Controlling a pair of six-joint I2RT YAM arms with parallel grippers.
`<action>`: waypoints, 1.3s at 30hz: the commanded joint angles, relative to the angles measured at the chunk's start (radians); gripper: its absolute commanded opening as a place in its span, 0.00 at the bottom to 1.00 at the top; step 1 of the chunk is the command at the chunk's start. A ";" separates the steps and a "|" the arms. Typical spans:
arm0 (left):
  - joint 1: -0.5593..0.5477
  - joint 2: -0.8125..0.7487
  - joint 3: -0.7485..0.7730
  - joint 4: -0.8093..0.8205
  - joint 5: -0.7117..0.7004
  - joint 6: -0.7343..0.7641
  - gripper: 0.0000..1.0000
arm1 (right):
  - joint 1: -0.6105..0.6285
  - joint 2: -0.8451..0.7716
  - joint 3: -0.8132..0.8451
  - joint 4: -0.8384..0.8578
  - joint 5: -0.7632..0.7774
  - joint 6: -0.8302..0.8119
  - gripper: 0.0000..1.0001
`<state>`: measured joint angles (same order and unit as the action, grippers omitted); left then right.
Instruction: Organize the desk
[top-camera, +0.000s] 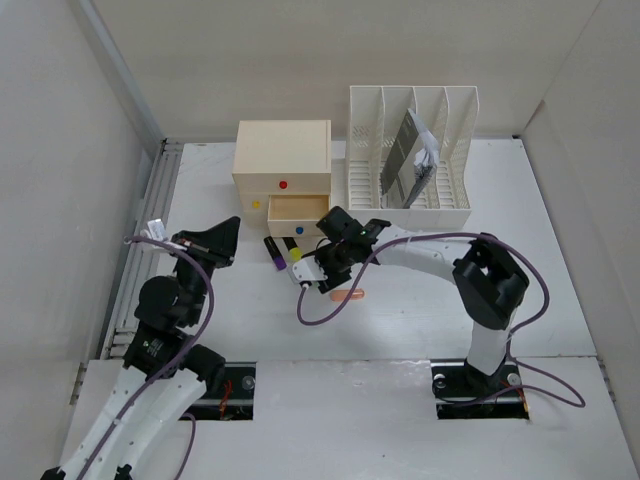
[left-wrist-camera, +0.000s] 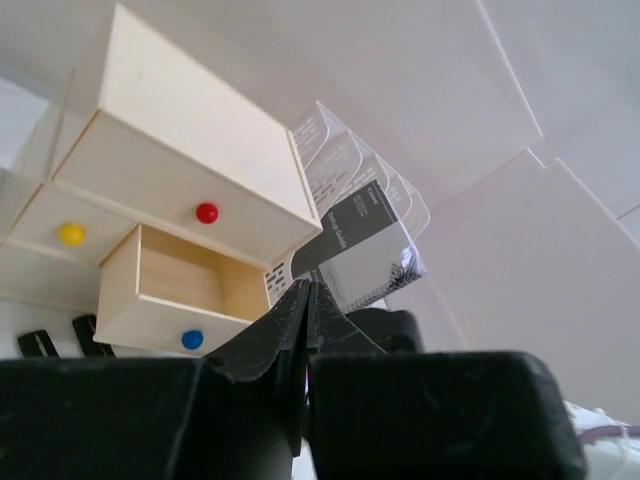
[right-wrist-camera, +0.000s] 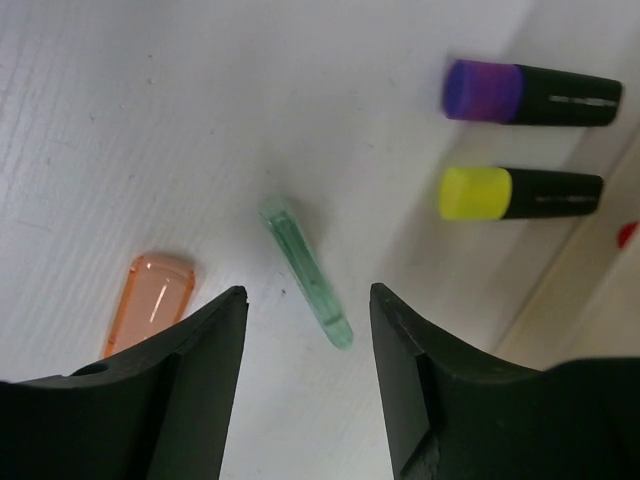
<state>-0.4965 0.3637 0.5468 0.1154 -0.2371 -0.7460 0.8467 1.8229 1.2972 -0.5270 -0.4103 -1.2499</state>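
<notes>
Two right fingers (right-wrist-camera: 190, 390) wide apart, empty, above green clear stick (right-wrist-camera: 305, 270); left fingers (left-wrist-camera: 275, 335) together, empty

We count two markers on one table (top-camera: 400, 325): one purple-capped marker (right-wrist-camera: 530, 93) and one yellow-capped marker (right-wrist-camera: 520, 193). We see one clear green stick (right-wrist-camera: 305, 270) and one clear orange piece (right-wrist-camera: 150, 300). There is one drawer box (top-camera: 283, 150) with three knobs: one red knob (left-wrist-camera: 207, 212), one yellow knob (left-wrist-camera: 71, 234) and one blue knob (left-wrist-camera: 192, 339). There is one file rack (top-camera: 410, 110) with maybe two grey booklets (top-camera: 405, 155); we cannot tell for sure.
</notes>
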 joint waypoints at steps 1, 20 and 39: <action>-0.005 -0.026 0.085 -0.097 0.019 0.129 0.00 | 0.020 0.039 0.030 -0.018 0.039 -0.025 0.57; -0.005 -0.051 0.185 -0.244 -0.062 0.333 0.08 | 0.038 0.130 0.083 0.005 0.057 0.053 0.15; -0.005 -0.078 0.176 -0.253 -0.080 0.324 0.13 | 0.049 0.196 0.154 -0.036 0.065 0.113 0.47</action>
<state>-0.4973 0.2958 0.7277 -0.1635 -0.3042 -0.4313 0.8848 1.9751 1.4086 -0.5541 -0.3443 -1.1469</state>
